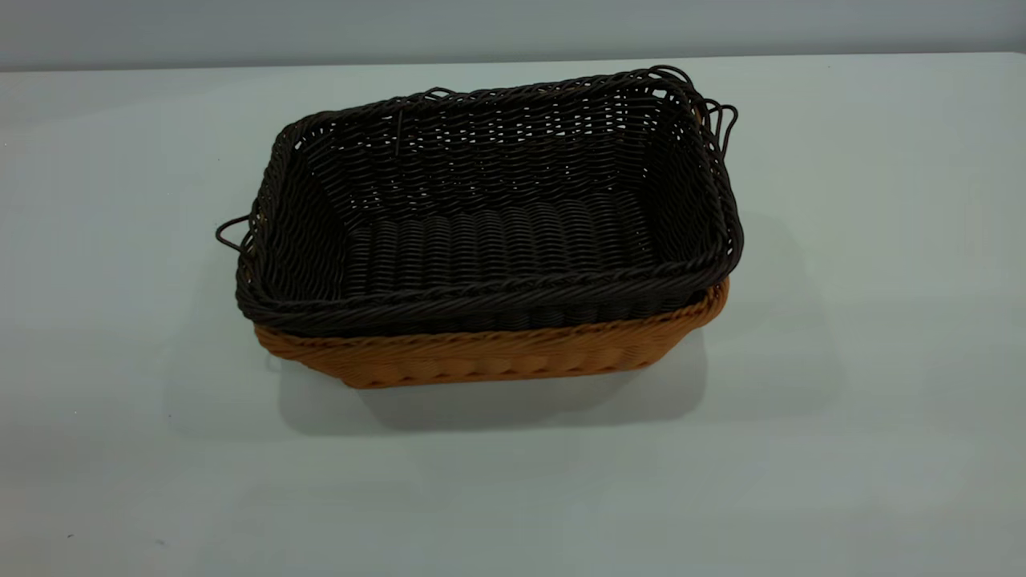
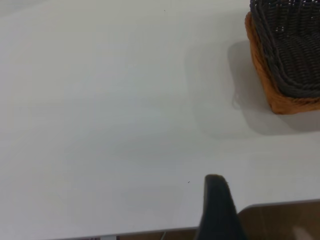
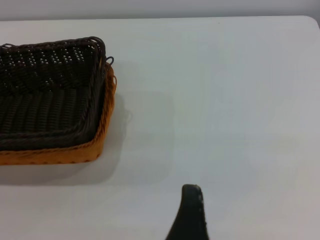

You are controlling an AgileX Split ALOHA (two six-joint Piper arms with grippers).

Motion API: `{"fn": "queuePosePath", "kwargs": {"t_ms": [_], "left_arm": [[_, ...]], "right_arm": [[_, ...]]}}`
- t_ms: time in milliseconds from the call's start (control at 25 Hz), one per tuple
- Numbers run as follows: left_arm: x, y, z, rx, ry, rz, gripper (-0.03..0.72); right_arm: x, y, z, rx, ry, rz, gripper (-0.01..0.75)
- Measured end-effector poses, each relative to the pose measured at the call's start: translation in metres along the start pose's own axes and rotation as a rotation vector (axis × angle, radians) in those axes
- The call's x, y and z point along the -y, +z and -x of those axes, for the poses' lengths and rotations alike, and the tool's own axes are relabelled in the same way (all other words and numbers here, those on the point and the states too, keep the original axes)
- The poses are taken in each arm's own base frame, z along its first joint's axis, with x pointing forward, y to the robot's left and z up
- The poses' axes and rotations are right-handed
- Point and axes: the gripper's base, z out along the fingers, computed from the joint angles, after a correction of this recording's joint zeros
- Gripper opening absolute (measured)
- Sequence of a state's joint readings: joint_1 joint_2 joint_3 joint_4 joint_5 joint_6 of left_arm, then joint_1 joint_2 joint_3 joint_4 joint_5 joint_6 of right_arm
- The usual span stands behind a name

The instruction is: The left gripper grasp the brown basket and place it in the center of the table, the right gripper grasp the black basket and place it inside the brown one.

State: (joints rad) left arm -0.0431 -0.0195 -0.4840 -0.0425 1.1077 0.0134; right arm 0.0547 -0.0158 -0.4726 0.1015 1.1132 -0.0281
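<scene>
brown basket (image 1: pixel 497 357) holds black basket (image 1: pixel 489 216) nested — grippers' jaws can't be told.

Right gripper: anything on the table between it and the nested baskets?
Nothing; the right wrist view shows bare table between the right gripper and the brown basket.

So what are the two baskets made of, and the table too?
The black basket looks like woven wicker, maybe plastic: thin dark strands in rows, a braided rim, slightly shiny. It sits inside the brown basket, which shows the same weave in orange-brown. The table looks smooth and hard, plain white with a dull finish; whether it is plastic or coated wood is unclear.
</scene>
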Motion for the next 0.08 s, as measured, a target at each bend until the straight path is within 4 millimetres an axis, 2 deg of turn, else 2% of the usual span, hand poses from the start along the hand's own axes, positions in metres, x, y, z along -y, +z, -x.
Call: {"fn": "queuePosePath", "kwargs": {"t_ms": [80], "left_arm": [[0.0000, 0.0000, 0.0000, 0.000, 0.000, 0.000, 0.449]], "right_arm": [[0.0000, 0.0000, 0.0000, 0.000, 0.000, 0.000, 0.561]]}}
